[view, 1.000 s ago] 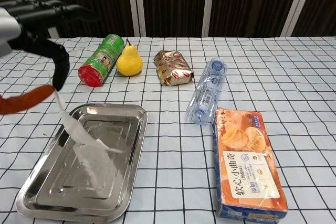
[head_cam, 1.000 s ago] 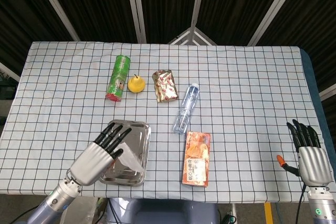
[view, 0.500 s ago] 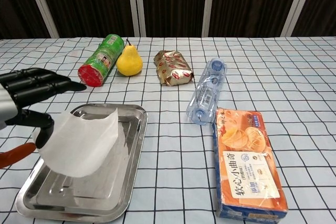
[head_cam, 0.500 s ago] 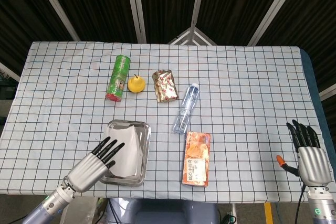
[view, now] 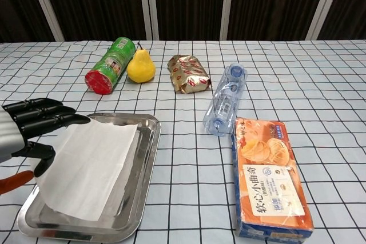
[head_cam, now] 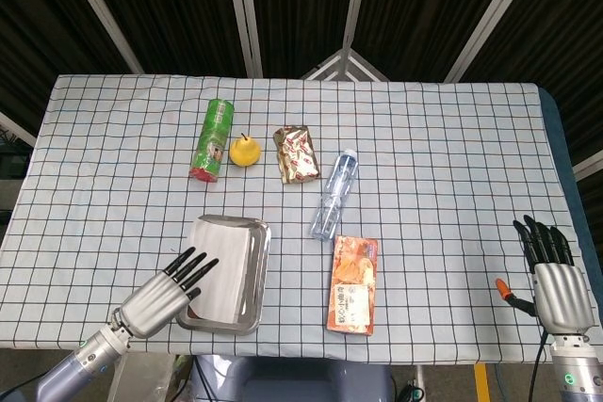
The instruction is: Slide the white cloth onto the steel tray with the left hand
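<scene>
Head view. Checked tablecloth (head_cam: 443,157) over the whole table. Steel tray (head_cam: 258,261) near the front edge, left of centre; white cloth (head_cam: 226,261) lying flat inside it, covering most of its left part. Left hand (head_cam: 165,291) at the tray's front-left corner, fingers straight and spread, tips at the cloth's near-left edge; whether they touch it cannot be told from here. Right hand (head_cam: 551,270) well apart at the table's right edge, fingers extended side by side, grasping nothing. Further back: green can (head_cam: 213,139) on its side, yellow pear (head_cam: 245,151) just beside it, foil snack packet (head_cam: 296,154), clear water bottle (head_cam: 335,193) lying down, orange biscuit box (head_cam: 353,285) right of the tray.

Chest view. Tray (view: 150,141) at lower left; cloth (view: 91,167) spread on its floor, the near corner reaching over the front-left rim. Left hand (view: 26,132) at the left border, fingers stretched over the cloth's left edge, thumb curled below; the edge still held between them. Can (view: 108,66), pear (view: 140,67), packet (view: 189,74), bottle (view: 225,101) and box (view: 269,175) ranged behind and to the right. Right hand not seen in this view.
</scene>
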Robot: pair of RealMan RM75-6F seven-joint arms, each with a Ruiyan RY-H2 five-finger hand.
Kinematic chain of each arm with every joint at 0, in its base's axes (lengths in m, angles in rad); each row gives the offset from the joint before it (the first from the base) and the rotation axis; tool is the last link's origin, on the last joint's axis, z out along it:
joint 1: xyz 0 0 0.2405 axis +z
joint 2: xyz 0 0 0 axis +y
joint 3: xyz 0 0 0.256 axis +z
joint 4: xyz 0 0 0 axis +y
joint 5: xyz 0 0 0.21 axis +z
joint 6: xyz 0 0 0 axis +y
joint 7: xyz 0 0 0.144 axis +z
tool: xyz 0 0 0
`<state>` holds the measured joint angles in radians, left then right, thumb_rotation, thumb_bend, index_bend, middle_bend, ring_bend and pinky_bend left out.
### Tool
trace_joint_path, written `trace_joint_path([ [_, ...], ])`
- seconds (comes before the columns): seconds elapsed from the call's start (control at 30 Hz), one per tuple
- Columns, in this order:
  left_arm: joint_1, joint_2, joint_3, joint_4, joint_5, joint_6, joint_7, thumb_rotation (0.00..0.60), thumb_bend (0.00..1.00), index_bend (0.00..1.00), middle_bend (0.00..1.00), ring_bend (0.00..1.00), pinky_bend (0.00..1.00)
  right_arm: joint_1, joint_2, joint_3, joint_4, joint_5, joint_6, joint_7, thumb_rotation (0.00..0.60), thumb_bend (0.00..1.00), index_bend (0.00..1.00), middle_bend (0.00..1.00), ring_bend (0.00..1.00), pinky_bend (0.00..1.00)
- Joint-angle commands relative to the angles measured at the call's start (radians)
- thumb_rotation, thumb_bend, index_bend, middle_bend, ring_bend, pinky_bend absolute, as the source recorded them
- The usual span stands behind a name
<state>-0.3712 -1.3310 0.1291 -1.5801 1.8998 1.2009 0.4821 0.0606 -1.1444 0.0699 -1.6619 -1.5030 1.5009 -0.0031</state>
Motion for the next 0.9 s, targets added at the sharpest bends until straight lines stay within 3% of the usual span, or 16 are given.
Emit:
trace_joint_path([
  [0.03, -0.002, -0.016, 0.004, 0.0, -0.001, -0.011, 0.009, 0.6, 0.51, 0.54, 0.0, 0.0, 0.0, 0.0, 0.0, 0.0, 0.0, -0.001, 0.001, 0.0, 0.6, 0.31, 0.0, 0.0, 0.0, 0.0],
  [0.23, 0.004, -0.023, 0.004, -0.005, -0.016, -0.011, 0.025, 0.6, 0.47, 0.45, 0.0, 0.0, 0.0, -0.001, 0.001, 0.001, 0.0, 0.0, 0.001, 0.004, 0.6, 0.31, 0.0, 0.0, 0.0, 0.0],
  [0.6, 0.016, 0.024, 0.024, -0.025, -0.023, 0.009, 0.013, 0.6, 0.25, 0.01, 0.0, 0.0, 0.0, 0.0, 0.004, 0.002, 0.001, 0.0, 0.002, 0.013, 0.6, 0.31, 0.0, 0.0, 0.0, 0.0],
  [0.77, 0.019, 0.072, 0.034, -0.068, -0.054, -0.015, 0.012, 0.6, 0.15, 0.0, 0.0, 0.0, 0.0, 0.0, 0.003, 0.001, 0.0, -0.001, 0.001, 0.01, 0.6, 0.31, 0.0, 0.0, 0.0, 0.0],
  [0.9, 0.008, 0.112, 0.036, -0.107, -0.088, -0.06, 0.027, 0.6, 0.19, 0.0, 0.0, 0.0, 0.0, 0.0, 0.003, 0.0, -0.001, 0.0, 0.0, 0.01, 0.6, 0.31, 0.0, 0.0, 0.0, 0.0],
])
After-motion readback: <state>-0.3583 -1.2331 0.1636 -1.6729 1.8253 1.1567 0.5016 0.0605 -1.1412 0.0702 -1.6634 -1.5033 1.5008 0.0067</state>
